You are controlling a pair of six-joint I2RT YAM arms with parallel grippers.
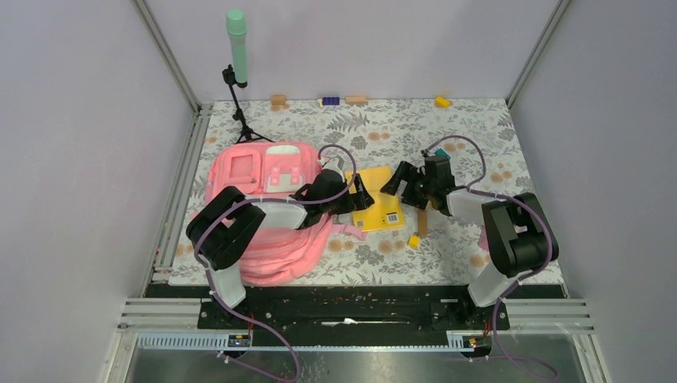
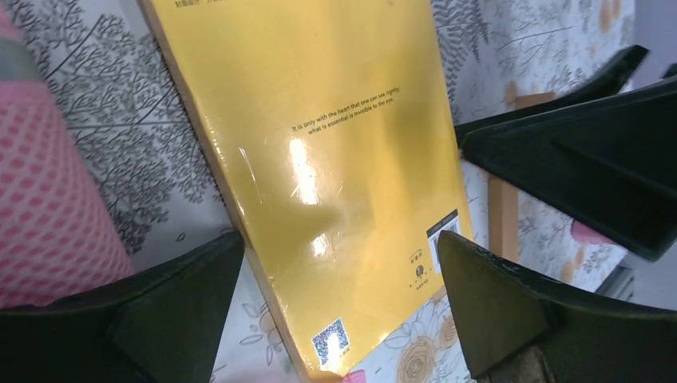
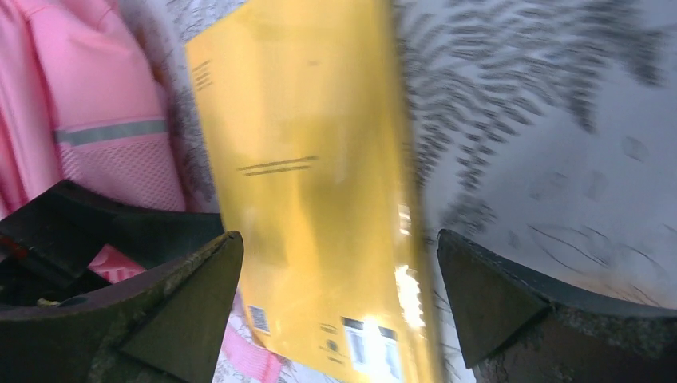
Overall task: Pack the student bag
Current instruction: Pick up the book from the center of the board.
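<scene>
The student bag [image 1: 263, 211], big, soft and pink, lies at the left of the table; its mesh side shows in the left wrist view [image 2: 48, 215] and its grey strip in the right wrist view [image 3: 104, 132]. A yellow book [image 1: 382, 209] lies flat just right of the bag. My left gripper [image 1: 361, 196] reaches over the bag and hangs open above the book's left edge, with the cover [image 2: 319, 159] between its fingers. My right gripper [image 1: 401, 182] stands open over the book's right side [image 3: 319, 183], apart from it. Neither gripper holds anything.
A thin wooden strip [image 1: 421, 222] and a small yellow block [image 1: 414, 240] lie right of the book. A green-topped stand [image 1: 237, 48] rises at the back left. Small blocks [image 1: 330, 100] line the back wall. Something pink [image 1: 482, 239] shows behind the right arm.
</scene>
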